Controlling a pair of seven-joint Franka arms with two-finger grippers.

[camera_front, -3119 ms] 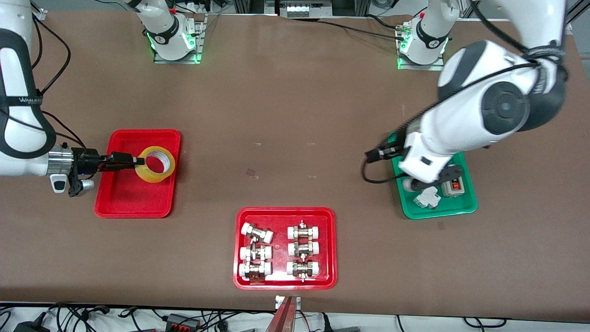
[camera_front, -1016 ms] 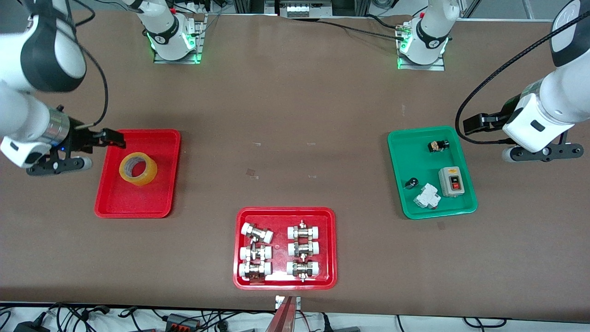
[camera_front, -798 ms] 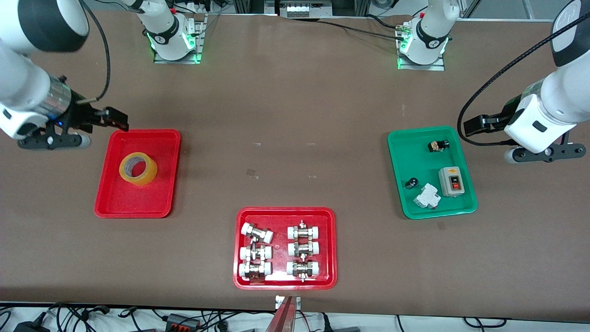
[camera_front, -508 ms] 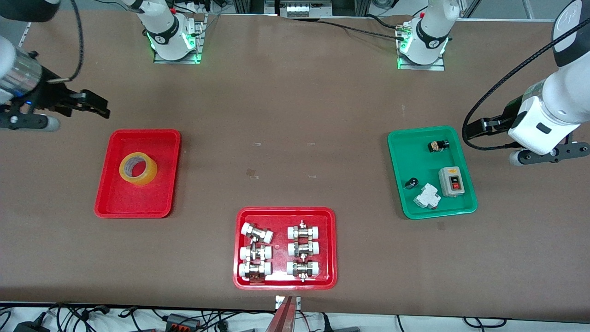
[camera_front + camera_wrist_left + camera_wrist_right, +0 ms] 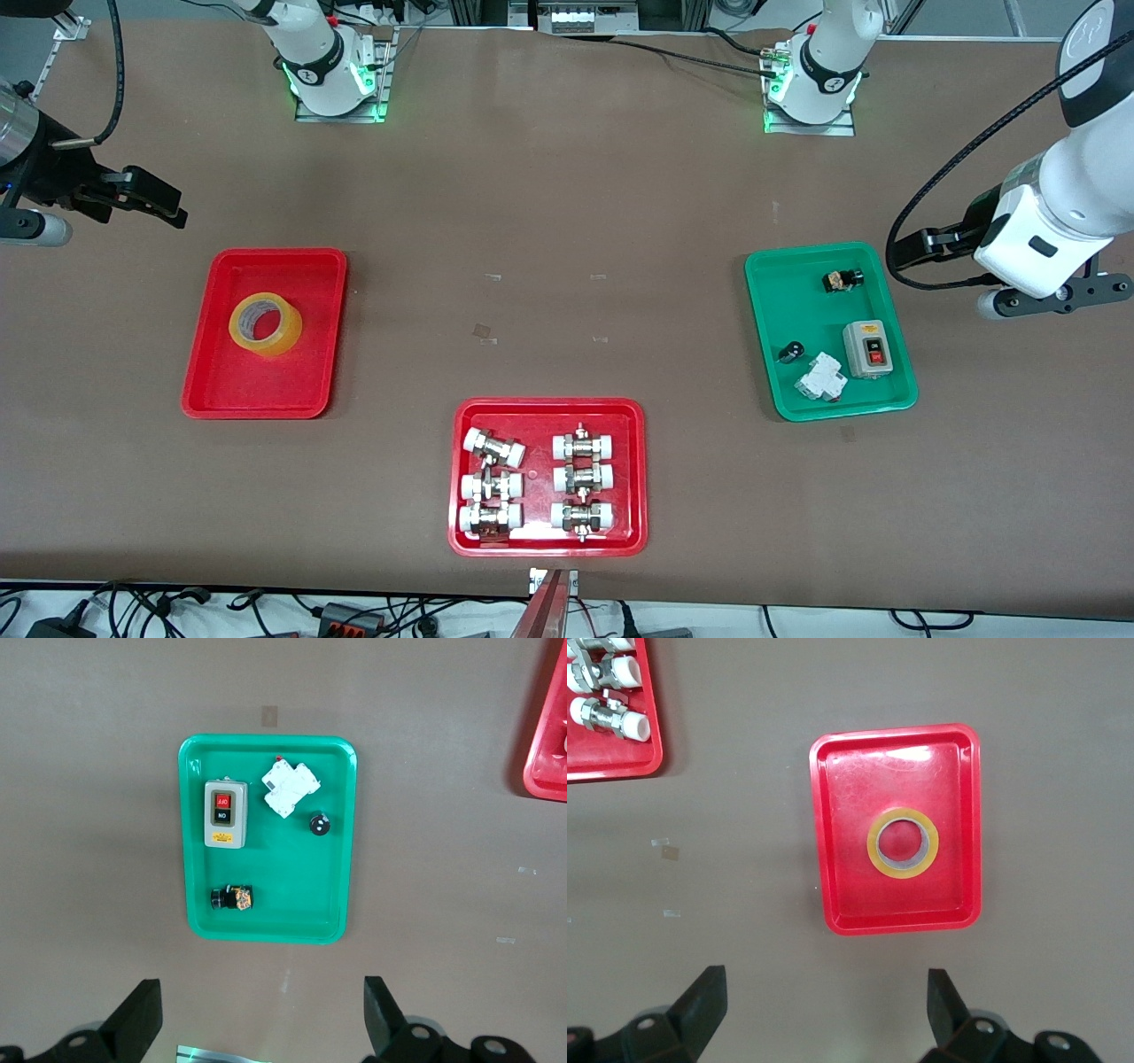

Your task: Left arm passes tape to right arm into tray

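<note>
The yellow tape (image 5: 275, 346) lies flat in the plain red tray (image 5: 257, 390) at the right arm's end of the table. It also shows in the right wrist view (image 5: 872, 843), inside that tray (image 5: 850, 895). My right gripper (image 5: 166, 204) is open and empty, up in the air over bare table beside the tray's edge toward the robot bases; its wrist view shows the jaws spread wide (image 5: 824, 1001). My left gripper (image 5: 261, 1019) is open and empty. The left arm's wrist (image 5: 1032, 248) hangs over the table beside the green tray.
A green tray (image 5: 797, 301) holds a grey switch box (image 5: 868, 348), a white breaker (image 5: 821, 377) and small black knobs. A second red tray (image 5: 540, 408) with white-capped metal fittings sits nearest the front camera, midway along the table.
The right gripper held the tape over the tray, let it go into the tray, then rose and pulled away toward its base. The left arm moved off the green tray toward the table's end.
</note>
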